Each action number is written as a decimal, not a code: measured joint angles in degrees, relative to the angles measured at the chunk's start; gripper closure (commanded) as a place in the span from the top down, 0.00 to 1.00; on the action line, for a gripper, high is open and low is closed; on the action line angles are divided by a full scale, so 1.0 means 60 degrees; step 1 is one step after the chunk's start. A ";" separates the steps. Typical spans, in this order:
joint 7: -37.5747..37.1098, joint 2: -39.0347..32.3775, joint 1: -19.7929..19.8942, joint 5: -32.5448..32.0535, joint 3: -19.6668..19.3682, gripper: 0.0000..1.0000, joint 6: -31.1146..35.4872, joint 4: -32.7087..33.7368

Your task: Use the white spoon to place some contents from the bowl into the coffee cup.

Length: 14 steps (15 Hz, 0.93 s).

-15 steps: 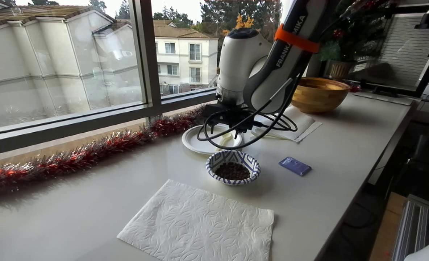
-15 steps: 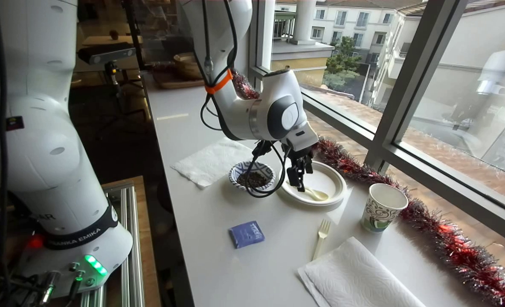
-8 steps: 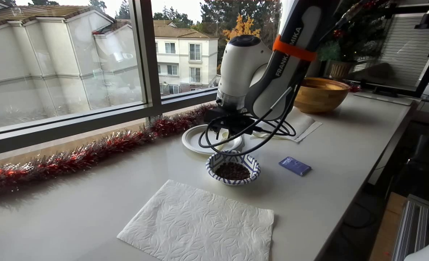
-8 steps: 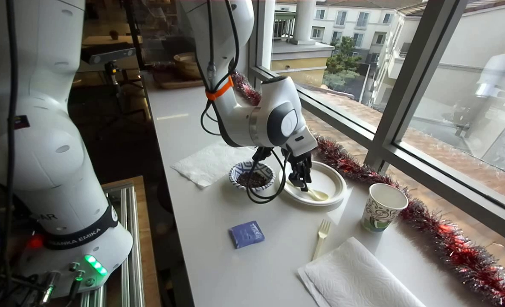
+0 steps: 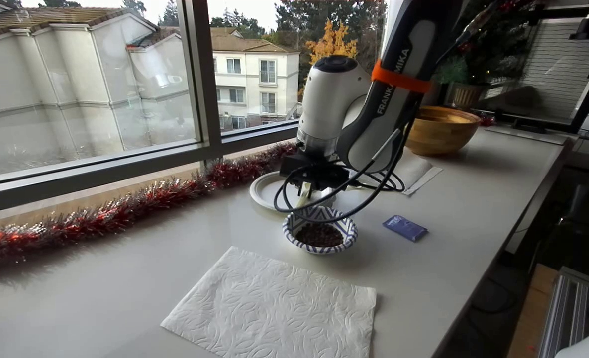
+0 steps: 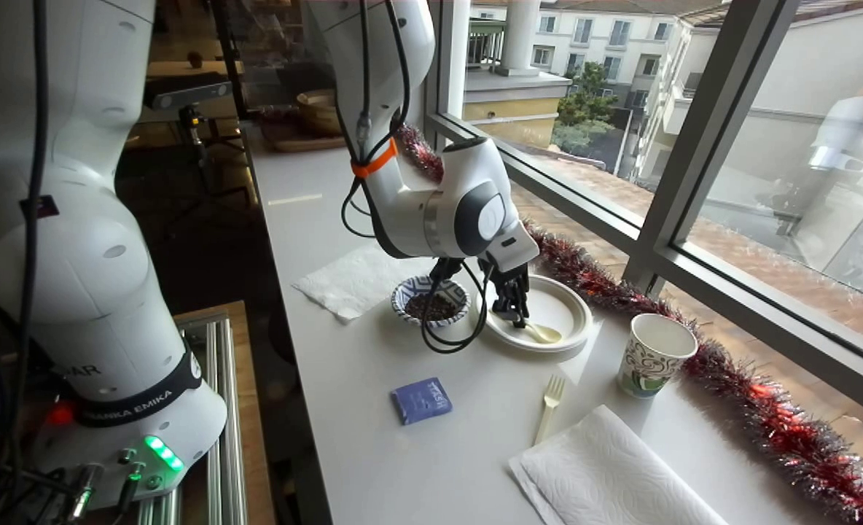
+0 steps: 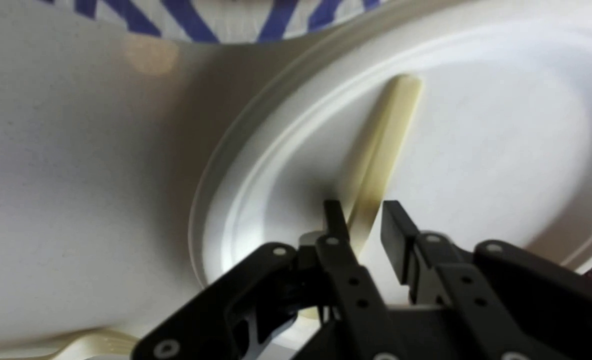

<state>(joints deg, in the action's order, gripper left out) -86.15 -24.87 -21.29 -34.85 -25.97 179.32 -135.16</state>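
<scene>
The white spoon, cream-coloured, lies on the white plate; its handle (image 7: 388,140) shows in the wrist view and its scoop (image 6: 545,334) in an exterior view. My gripper (image 7: 360,210) is low over the plate, partly open, with the handle passing between its fingertips. A gap shows right of the handle; whether the left finger touches it I cannot tell. Beside the plate stands the patterned bowl (image 6: 396,300), holding dark grainy contents (image 6: 433,308). The coffee cup (image 6: 649,364), pale with a printed pattern, stands upright past the plate in an exterior view.
Around the plate (image 6: 583,332) are a fork (image 6: 551,401), a blue packet (image 6: 421,399) and a folded napkin (image 6: 614,474). A paper towel (image 5: 284,303) lies on the bowl's far side. Tinsel (image 6: 752,401) runs along the window. The arm's cable loops (image 6: 446,348) hang close to the bowl.
The gripper has come down toward the plate, and its jaws have narrowed around the spoon's handle. Spoon, bowl and cup keep their places.
</scene>
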 measured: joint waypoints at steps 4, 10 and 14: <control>0.0000 -0.0022 -0.0313 0.0000 -0.0295 0.03 0.0098 0.0000; 0.0168 0.0766 -0.0692 0.0007 -0.0387 0.03 -0.0375 -0.0402; 0.1021 0.2349 -0.0188 0.0523 0.0765 0.03 -0.1277 -0.1438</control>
<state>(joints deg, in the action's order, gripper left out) -80.03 -10.77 -22.42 -31.71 -21.38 171.66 -143.79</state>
